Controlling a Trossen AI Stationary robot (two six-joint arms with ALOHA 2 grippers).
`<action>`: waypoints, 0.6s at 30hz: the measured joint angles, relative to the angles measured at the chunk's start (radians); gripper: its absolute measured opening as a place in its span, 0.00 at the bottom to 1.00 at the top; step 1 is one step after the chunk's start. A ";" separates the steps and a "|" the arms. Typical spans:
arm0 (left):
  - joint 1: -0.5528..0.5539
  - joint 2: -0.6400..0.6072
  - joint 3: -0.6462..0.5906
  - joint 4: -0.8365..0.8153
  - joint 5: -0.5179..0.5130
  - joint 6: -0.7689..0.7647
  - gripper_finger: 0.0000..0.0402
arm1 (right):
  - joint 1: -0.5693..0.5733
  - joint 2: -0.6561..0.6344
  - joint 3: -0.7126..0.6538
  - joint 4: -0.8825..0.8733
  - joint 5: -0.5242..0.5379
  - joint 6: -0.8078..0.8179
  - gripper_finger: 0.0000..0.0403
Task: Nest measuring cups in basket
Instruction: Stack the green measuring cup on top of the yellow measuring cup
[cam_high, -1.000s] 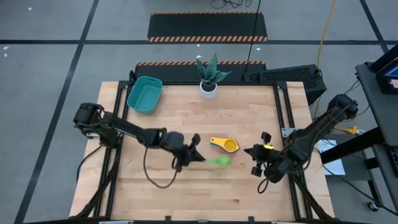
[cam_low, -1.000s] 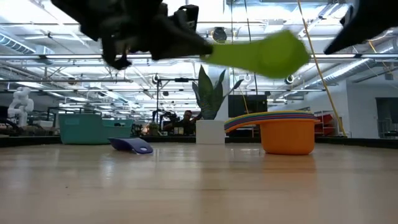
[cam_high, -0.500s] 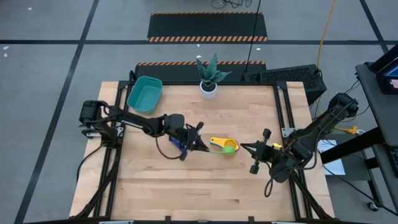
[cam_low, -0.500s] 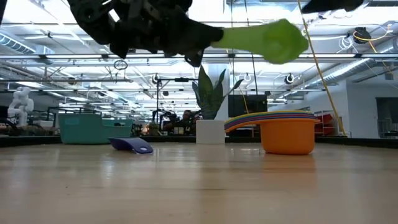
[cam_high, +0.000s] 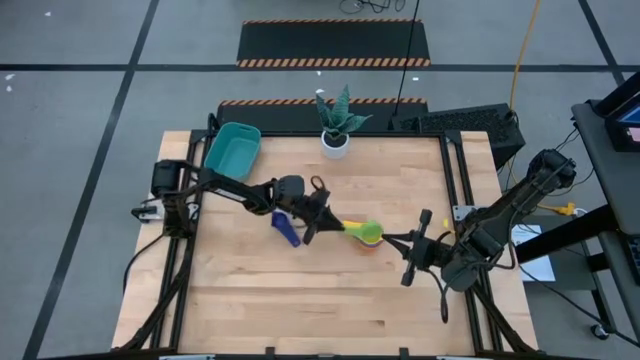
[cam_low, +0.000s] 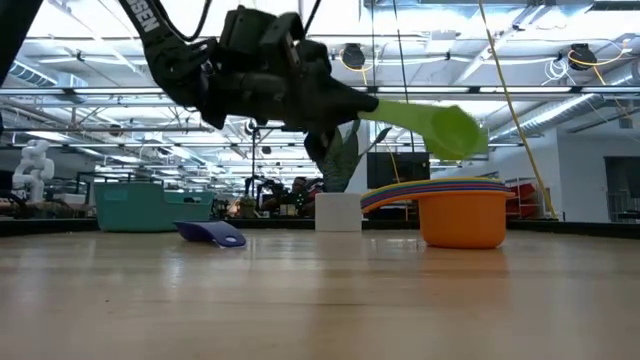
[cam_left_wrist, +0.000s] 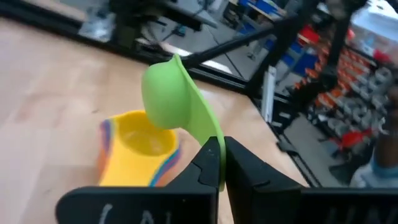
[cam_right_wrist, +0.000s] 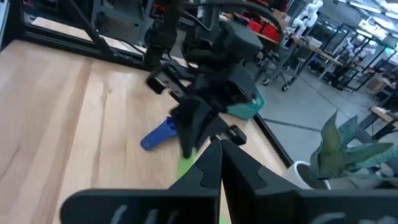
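Observation:
My left gripper is shut on a green measuring cup, whose bowl hangs just above a nested stack of cups. The stack is orange outside and yellow inside, and stands on its base on the table. A dark blue cup lies on the table beside the left arm. The teal basket sits at the far left corner. My right gripper is shut and empty, raised to the right of the stack and pointing at it. My left gripper pinches the green cup's flat handle near its free end between its two fingers. The fingers come nearly level from the table's left and lie along the handle. The cup is lifted clear and tilted, its bowl lower than the handle, over the stack.
A white pot with a plant stands at the far edge, to the right of the basket. Bare wood lies along the near half of the table. Black frame rails run along both sides.
My left gripper has carried the green cup toward the far edge and slightly right, from in front of the stack to above it, staying at about the same height and rolling its wrist, so the cup has turned about its handle. My right gripper has risen clearly and turned.

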 joint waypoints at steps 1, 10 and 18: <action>0.008 0.001 0.000 -0.002 0.002 -0.017 0.03 | 0.000 0.000 0.000 0.002 0.000 -0.010 0.00; 0.020 0.047 0.000 0.075 0.060 -0.097 0.03 | 0.000 0.000 0.000 0.006 0.029 -0.077 0.00; 0.025 0.115 0.000 0.120 0.071 -0.131 0.02 | 0.000 0.000 0.000 0.006 0.052 -0.090 0.00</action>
